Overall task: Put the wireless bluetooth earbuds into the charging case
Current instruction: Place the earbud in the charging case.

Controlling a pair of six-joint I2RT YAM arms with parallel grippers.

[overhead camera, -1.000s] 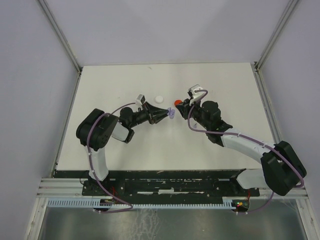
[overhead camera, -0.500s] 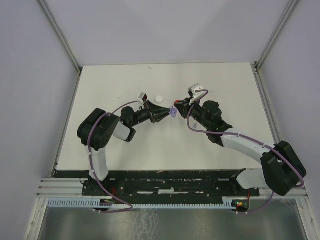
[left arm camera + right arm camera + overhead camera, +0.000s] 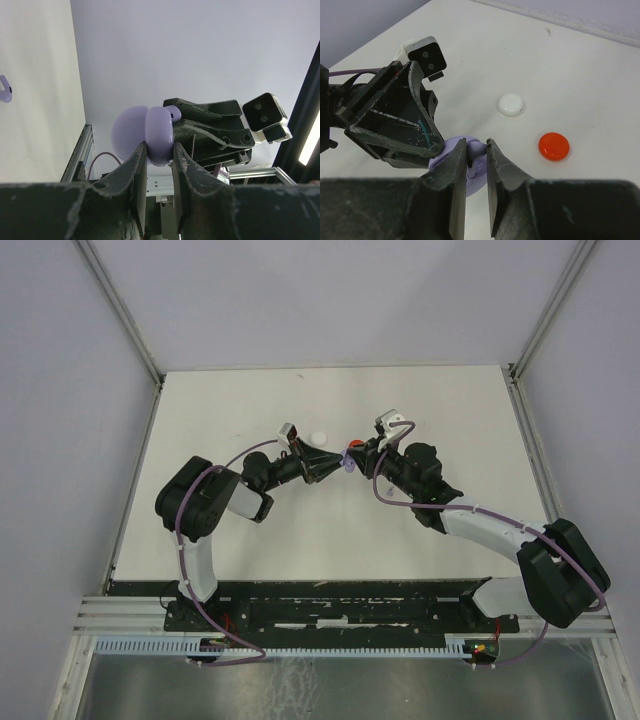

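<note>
My left gripper (image 3: 159, 147) is shut on the rim of an open pale purple charging case (image 3: 159, 131), held up off the table. My right gripper (image 3: 476, 145) meets it from the other side, shut on a small pale purple earbud (image 3: 474, 152) that sits right at the case (image 3: 448, 150). In the top view both grippers, left (image 3: 335, 468) and right (image 3: 353, 456), touch noses over the table's middle with the case (image 3: 346, 464) between them. Another purple earbud (image 3: 4, 89) lies on the table.
A white disc (image 3: 511, 105) and a red disc (image 3: 553, 146) lie on the white table (image 3: 450, 410) just beyond the grippers. The white disc (image 3: 318, 437) shows in the top view; the red disc (image 3: 357, 445) is partly hidden there by my right gripper.
My right gripper has moved left with the earbud until it meets the case. The left gripper has shifted slightly toward it. The red disc is now more covered.
</note>
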